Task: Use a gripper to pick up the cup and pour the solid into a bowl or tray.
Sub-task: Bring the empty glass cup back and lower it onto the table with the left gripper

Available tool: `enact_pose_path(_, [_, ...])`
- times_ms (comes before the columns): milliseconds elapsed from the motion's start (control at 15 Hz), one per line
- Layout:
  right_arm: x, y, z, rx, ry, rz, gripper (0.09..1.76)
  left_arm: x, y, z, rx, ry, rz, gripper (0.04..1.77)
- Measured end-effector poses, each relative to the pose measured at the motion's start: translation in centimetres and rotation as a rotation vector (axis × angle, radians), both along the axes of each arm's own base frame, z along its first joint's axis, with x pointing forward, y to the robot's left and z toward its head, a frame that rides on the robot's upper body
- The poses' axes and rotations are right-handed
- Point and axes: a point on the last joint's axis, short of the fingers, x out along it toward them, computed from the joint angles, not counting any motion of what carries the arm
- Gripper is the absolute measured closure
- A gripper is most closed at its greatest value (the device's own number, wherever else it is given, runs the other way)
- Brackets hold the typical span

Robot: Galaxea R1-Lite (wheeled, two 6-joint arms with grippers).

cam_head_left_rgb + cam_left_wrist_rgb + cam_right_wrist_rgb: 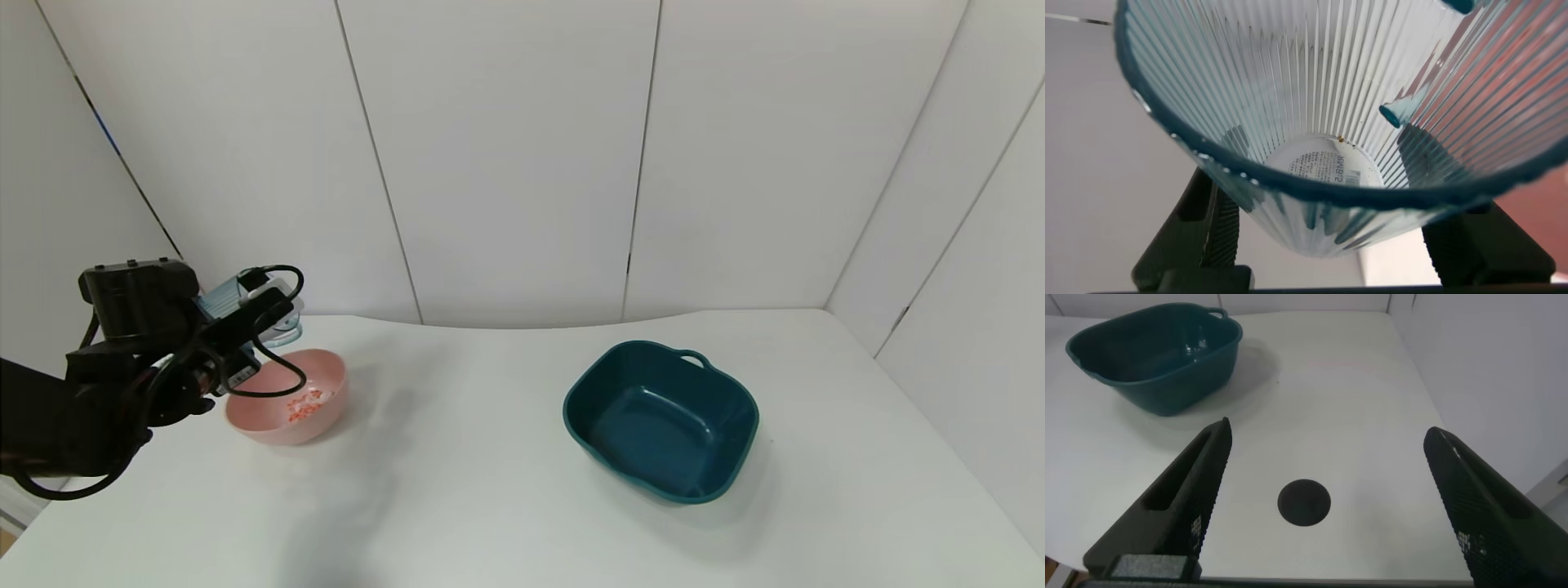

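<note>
My left gripper (263, 314) is shut on the cup (287, 329) and holds it tipped over the far left rim of the pink bowl (325, 412). The solid (304, 406), red-orange and white bits, lies heaped inside the bowl. In the left wrist view the ribbed cup (1323, 98) fills the frame between the two black fingers (1218, 224). It is nearly empty, with one tiny orange bit (1339, 139) by its base. My right gripper (1328, 441) is open and empty above bare table, out of the head view.
A dark-teal basin (661, 420) with a handle stands empty at the right of the white table (473, 490); it also shows in the right wrist view (1151, 359). A round black hole (1304, 504) lies in the tabletop below the right gripper. White walls close the back and sides.
</note>
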Motion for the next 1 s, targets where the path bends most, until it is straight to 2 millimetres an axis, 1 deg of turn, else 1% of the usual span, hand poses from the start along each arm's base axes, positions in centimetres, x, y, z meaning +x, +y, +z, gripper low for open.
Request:
enact_pose_path(267, [0.0,0.0,0.0,0.0,0.0,0.001,0.14,-0.8,-0.4,0.6,-0.223,0.035,-0.126,0.56])
enact_pose_path(467, [0.0,0.0,0.0,0.0,0.0,0.0,0.14,-1.4,-1.2,2.2,-0.384,0.026,-0.181,0.56])
enact_pose_path(733, [0.0,0.0,0.0,0.0,0.0,0.0,0.14,-1.7,-4.3,3.9,-0.618,-0.006,-0.242,0.56])
enact_pose_path(1000, [0.0,0.0,0.0,0.0,0.0,0.001,0.14,-1.5,-7.3,4.2,-0.822,-0.031,-0.28,0.56])
